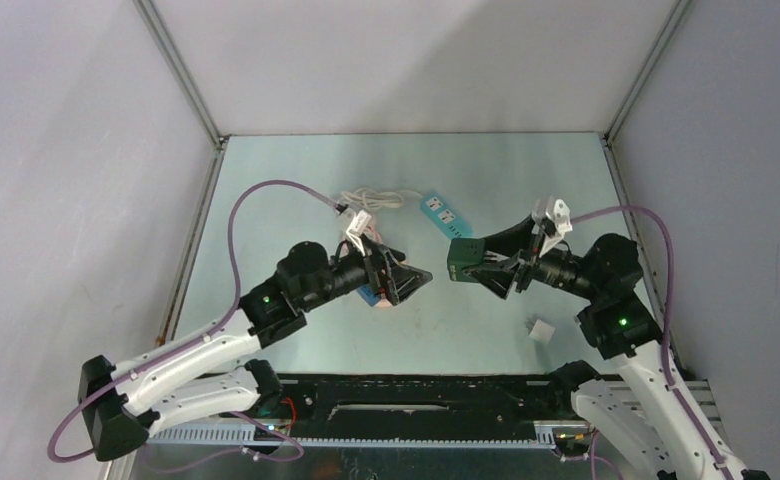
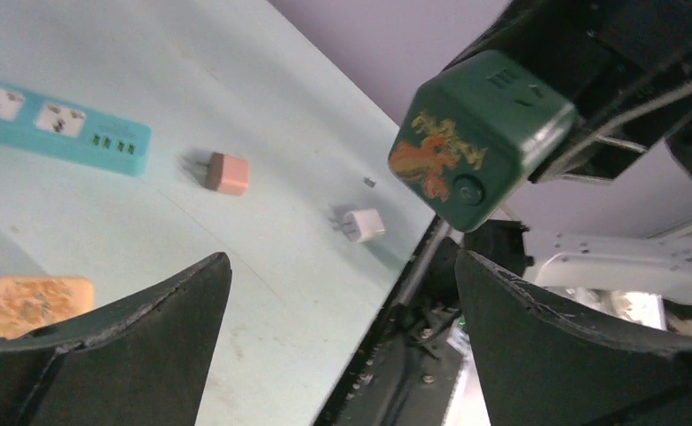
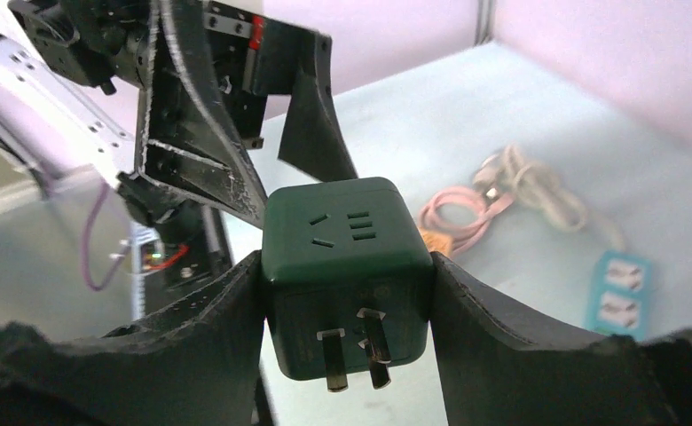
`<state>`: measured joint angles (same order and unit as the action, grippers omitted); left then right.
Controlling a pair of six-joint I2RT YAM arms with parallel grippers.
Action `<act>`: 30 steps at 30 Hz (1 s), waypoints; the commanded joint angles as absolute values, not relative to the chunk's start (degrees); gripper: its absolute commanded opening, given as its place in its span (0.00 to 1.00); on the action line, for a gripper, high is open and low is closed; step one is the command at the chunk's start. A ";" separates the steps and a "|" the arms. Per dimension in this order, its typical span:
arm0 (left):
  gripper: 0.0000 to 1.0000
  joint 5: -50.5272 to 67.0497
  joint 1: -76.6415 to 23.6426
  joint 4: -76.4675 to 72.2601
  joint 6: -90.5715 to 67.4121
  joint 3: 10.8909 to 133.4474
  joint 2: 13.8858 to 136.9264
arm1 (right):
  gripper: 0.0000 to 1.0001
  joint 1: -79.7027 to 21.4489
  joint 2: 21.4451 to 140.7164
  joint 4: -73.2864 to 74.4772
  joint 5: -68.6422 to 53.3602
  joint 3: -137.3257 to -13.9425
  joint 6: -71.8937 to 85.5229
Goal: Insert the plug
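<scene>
Two pincers: left pincer (image 2: 342,266) spread, right pincer (image 3: 347,284) tight around one green cube plug (image 3: 342,231); one teal power strip (image 1: 443,214).

Right tool (image 1: 478,265) clasps the green plug cube (image 1: 462,259).

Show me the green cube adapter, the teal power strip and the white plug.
green cube adapter (image 3: 347,226), right wrist view, socket face
teal power strip (image 2: 54,129), left wrist view, top face
white plug (image 2: 363,224), left wrist view, body
</scene>
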<state>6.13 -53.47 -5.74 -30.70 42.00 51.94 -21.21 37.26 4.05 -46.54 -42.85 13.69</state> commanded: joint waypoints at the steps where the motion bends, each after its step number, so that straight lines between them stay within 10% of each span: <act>1: 1.00 7.04 -51.97 -3.73 -43.38 46.19 52.78 | 0.00 -24.82 34.86 -5.03 -40.89 -40.60 -2.19; 30: 0.92 35.94 -48.91 -27.95 -59.00 48.38 60.13 | 0.00 -43.73 29.65 -13.44 -38.06 -35.95 -29.13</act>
<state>29.63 -49.10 -18.85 -54.59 45.87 58.98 -43.03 29.45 -6.63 -40.05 -35.38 -27.44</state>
